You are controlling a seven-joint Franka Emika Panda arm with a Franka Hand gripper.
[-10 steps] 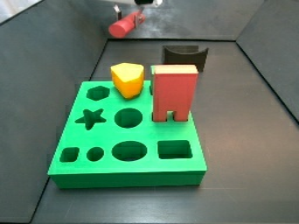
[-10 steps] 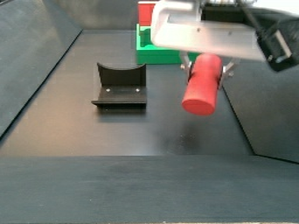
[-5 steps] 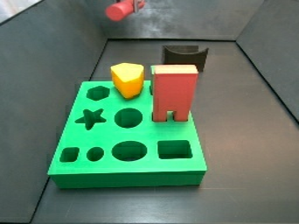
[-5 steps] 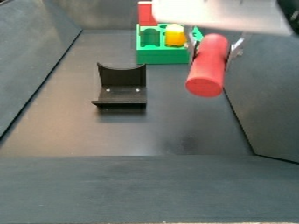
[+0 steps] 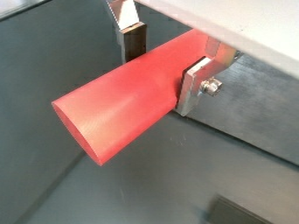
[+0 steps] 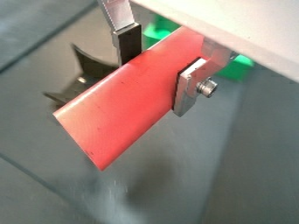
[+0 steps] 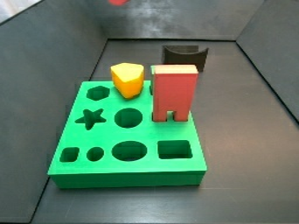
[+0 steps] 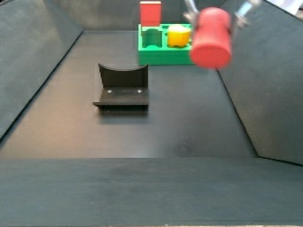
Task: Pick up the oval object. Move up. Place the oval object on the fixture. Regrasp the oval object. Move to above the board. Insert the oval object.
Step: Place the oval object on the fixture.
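Both wrist views: the oval object [image 5: 128,96] sits clamped crosswise between the gripper [image 5: 163,57] plates, one silver finger [image 5: 195,83] on its near flank, the dark-padded one [image 5: 133,39] on the far flank. Gripper closed on the peg near its middle; a red end sticks out on each side of the fingers, free ends cut flat and oval. Long axis roughly level, not hanging down.

Side view: oval object [image 8: 213,39] high in the air, blurred, end face toward the camera. Gripper mostly out of frame there; only a sliver of it shows at the upper edge. In the opposite side view just a red smear [image 7: 117,3] at the top edge, so height above the floor looks large.

Key relation: the fixture [image 8: 120,87] stands on the dark floor, well below and off to the side of the held peg, its curved notch facing up. A wrist view catches the same notch [image 6: 73,77] beyond one of the peg's free ends. Judgement: lift step is about done; next the peg must travel sideways and down, with its long axis laid into the notch.

The board [image 7: 128,136] lies well apart from the fixture, carrying the red block [image 7: 176,91] and the yellow peg [image 7: 128,79]. Not relevant until after regrasp.

Risk, as a guess: the peg, gripped near its middle, may tilt on set-down.
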